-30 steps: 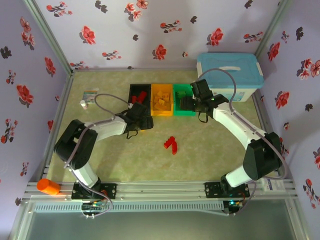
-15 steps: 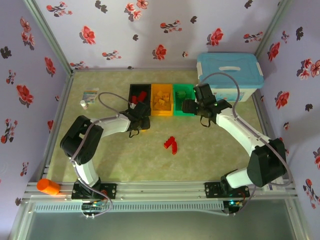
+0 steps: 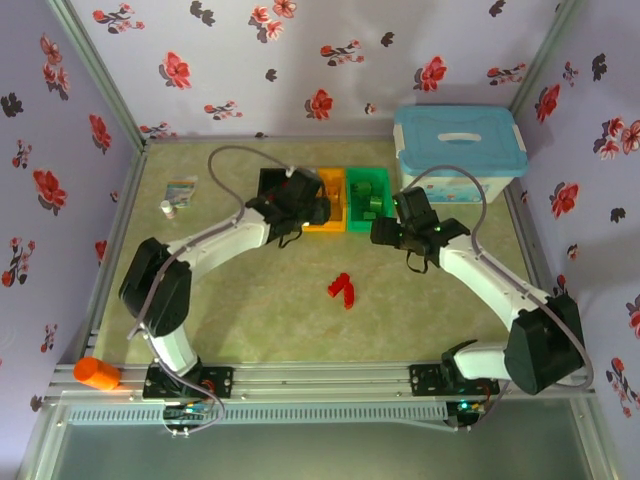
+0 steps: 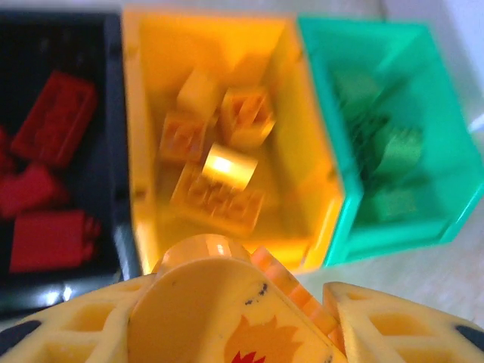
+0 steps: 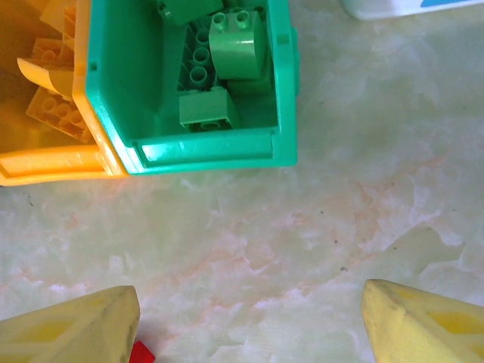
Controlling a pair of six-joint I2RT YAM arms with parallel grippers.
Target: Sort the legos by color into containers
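Orange-yellow lego is pinched in the L jaws at the near side of the orange bin. I can't tell if it's fully past the front rim. R jaws are spread wide w/ nothing between, over bare worktop just in front of the green bin. Black bin holds red bricks, the orange bin has orange-yellow bricks, and the green bin has green bricks. Two loose red legos lie on the worktop, well apart from the bins.

Risks as I judge them:
- The held piece looks big vs. the bin & the pile under it is lumpy. Opening here could bounce it into black or green, or clip the front rim & tip it out onto the worktop. I'd go further in before opening.
- The reds belong in black, the far-L bin. If R takes them it must cross the L arm by the bins, so there's clash risk, or a nudge that shifts the joined row. Safer if L does the reds.
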